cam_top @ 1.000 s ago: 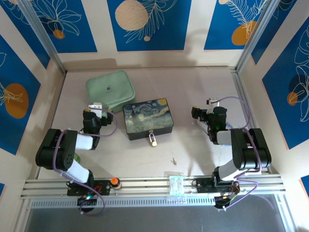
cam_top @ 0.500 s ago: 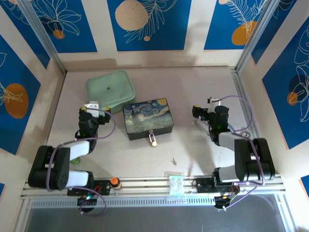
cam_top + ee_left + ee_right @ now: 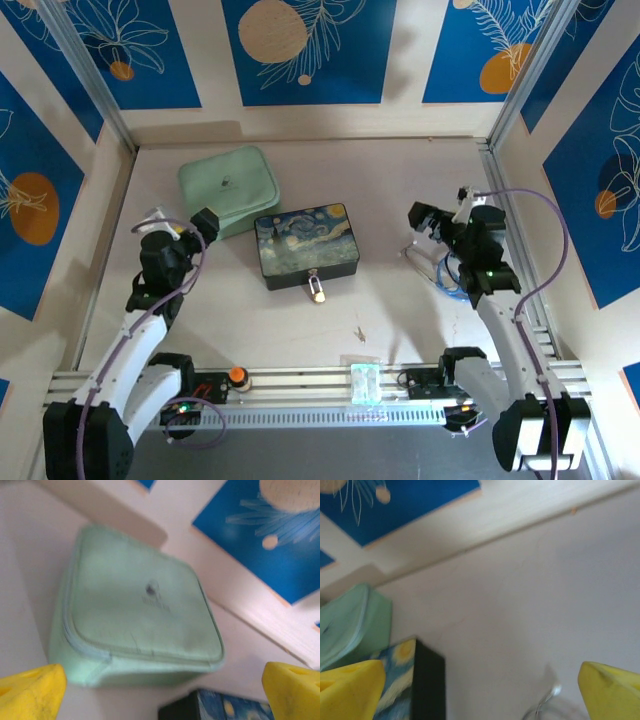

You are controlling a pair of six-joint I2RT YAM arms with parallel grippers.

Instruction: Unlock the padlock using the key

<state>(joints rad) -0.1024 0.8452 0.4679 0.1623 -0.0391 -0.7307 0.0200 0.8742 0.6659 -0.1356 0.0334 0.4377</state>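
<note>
Both arms stretch forward from their bases, the left pincer (image 3: pixel 178 224) spread wide before the green pouch (image 3: pixel 228 187) and the right pincer (image 3: pixel 440 210) equally wide right of the painted box (image 3: pixel 305 243), the padlock (image 3: pixel 316 290) at its front edge, the key (image 3: pixel 359 331) nearer on the pale table (image 3: pixel 400 170) between blue-panelled walls (image 3: pixel 300 50)

Blue leaf-printed wall panels (image 3: pixel 350 70) (orange discs too) enclose a pale table (image 3: pixel 400 180).
</note>
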